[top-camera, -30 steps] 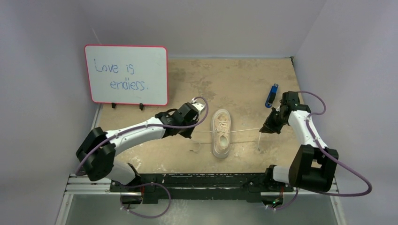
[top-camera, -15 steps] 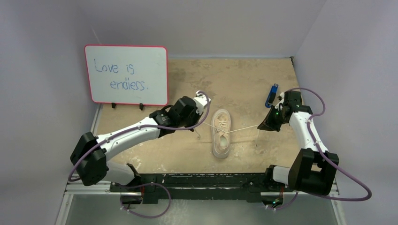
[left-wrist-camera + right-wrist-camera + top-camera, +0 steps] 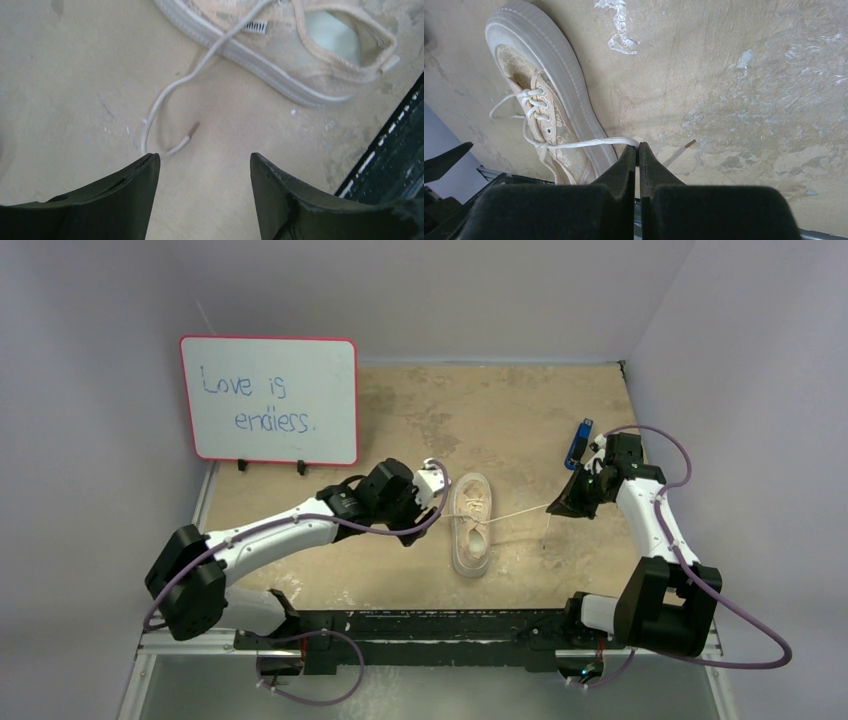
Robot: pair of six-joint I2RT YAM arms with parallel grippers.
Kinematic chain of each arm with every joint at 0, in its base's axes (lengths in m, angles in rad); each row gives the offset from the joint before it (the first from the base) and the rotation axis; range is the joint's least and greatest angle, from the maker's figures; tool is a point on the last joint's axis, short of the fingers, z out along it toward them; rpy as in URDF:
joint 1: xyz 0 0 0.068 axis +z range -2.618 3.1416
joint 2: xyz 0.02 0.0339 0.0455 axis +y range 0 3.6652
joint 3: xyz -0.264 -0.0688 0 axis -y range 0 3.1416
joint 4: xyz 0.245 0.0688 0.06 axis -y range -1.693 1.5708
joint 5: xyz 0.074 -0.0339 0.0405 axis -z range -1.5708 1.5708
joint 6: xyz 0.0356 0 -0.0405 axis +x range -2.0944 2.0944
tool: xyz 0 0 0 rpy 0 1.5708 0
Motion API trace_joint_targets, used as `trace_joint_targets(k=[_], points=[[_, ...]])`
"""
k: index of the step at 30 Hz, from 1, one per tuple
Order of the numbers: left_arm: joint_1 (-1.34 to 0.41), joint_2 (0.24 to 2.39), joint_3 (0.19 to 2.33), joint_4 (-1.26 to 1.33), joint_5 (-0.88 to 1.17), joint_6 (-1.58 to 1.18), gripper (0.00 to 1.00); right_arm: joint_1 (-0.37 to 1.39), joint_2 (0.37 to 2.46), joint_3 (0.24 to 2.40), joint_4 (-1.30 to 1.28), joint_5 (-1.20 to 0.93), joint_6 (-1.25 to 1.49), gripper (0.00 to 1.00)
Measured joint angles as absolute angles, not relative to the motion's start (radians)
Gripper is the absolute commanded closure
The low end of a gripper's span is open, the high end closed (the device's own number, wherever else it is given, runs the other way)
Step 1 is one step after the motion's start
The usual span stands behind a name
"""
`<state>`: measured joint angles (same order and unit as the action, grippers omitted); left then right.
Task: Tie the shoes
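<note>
Small pale pink-beige low sneaker with a light sole (image 3: pixel 470 530) lies mid-tabletop, toe toward the far side, heel opening near. Worn tan tabletop (image 3: pixel 500 410), scuffed.

Left end effector (image 3: pixel 203 159) sits just left of the sneaker, fingers apart, gripping nothing. One thin white lace end (image 3: pixel 167 92) lies slack in a loop on the tabletop beside the sole, its tip just beyond the fingertips, not touching them.

Right end effector (image 3: pixel 638 150) is right of the sneaker, fingers together, clamped on the other white lace (image 3: pixel 584 144). That lace runs taut from the eyelets to the pinch, and its free tip pokes out past the fingers.

Red-framed whiteboard (image 3: pixel 268 400) stands far left. Blue oblong object (image 3: pixel 578 444) lies far right, near the right arm.
</note>
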<state>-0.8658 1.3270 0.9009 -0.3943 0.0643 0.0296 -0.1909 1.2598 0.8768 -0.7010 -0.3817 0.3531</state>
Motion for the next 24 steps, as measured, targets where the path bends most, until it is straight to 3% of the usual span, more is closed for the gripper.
trace_joint_targets(k=[11, 18, 21, 24], points=[[-0.865, 1.612, 0.902, -0.066, 0.117, 0.148, 0.39, -0.191, 1.26, 0.877, -0.701, -0.411, 0.347, 1.0], [-0.865, 1.743, 0.917, 0.071, 0.141, 0.19, 0.5, -0.191, 1.26, 0.877, -0.7, -0.416, 0.347, 1.0], [-0.865, 1.757, 0.914, 0.124, 0.138, 0.194, 0.64, -0.191, 1.26, 0.877, -0.7, -0.423, 0.347, 1.0], [-0.865, 1.757, 0.908, 0.175, 0.136, 0.19, 0.86, -0.191, 1.26, 0.877, -0.701, -0.435, 0.347, 1.0]])
